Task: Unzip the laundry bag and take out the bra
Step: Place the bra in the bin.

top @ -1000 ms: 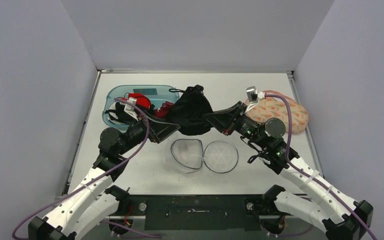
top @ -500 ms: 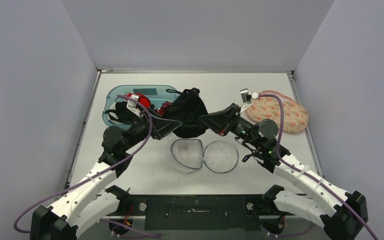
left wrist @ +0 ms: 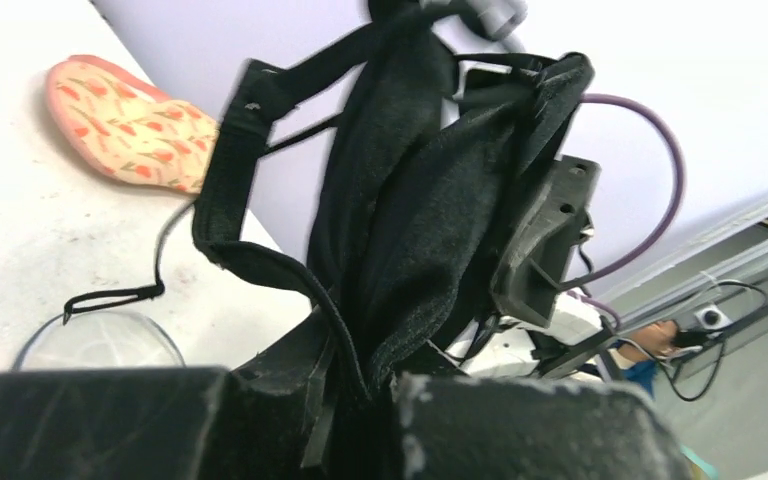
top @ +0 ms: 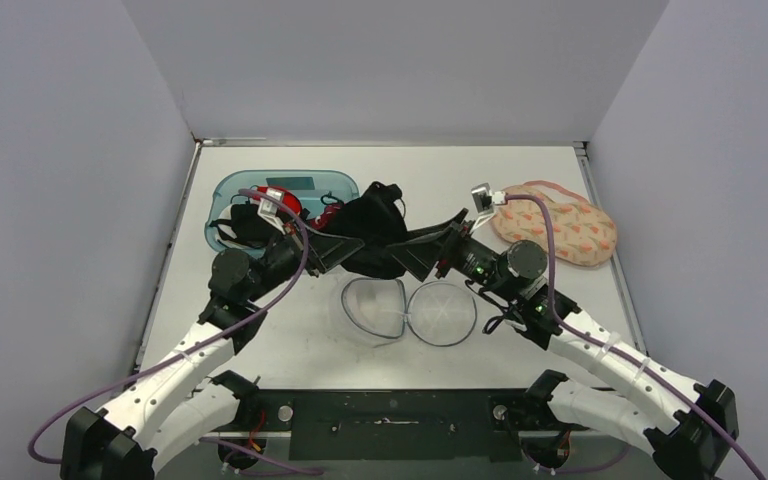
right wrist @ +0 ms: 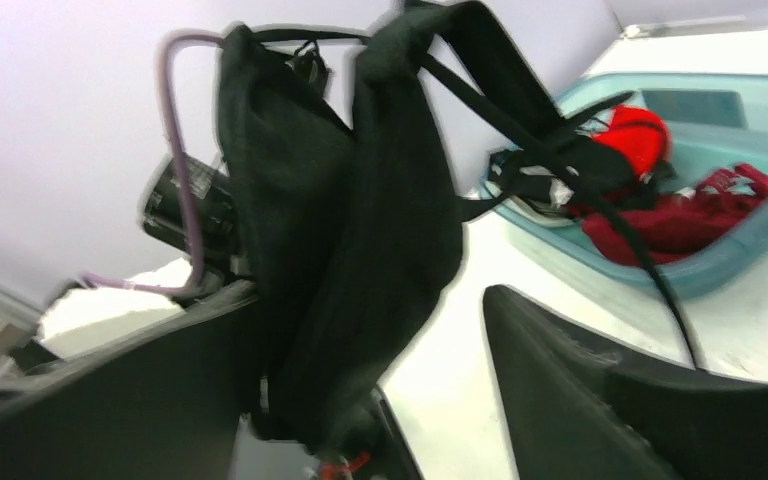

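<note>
A black bra (top: 375, 232) hangs above the table's middle between both arms. My left gripper (top: 345, 247) is shut on its lower edge; in the left wrist view the fabric (left wrist: 410, 230) is pinched between the jaws of that gripper (left wrist: 380, 385). My right gripper (top: 430, 247) stands open around the bra's other side. In the right wrist view the bra (right wrist: 360, 220) hangs beside one finger of the right gripper (right wrist: 370, 300) without being pinched. The clear laundry bag (top: 407, 310) lies open in two round halves on the table below.
A blue bin (top: 222, 190) with red and black clothing stands at the back left, close behind the left gripper. A pink patterned fabric item (top: 560, 228) lies at the back right. Walls close the table on three sides.
The left gripper has closed on the bra and the right gripper has opened, letting it go. The right arm and the bra have shifted a little left and lower.
</note>
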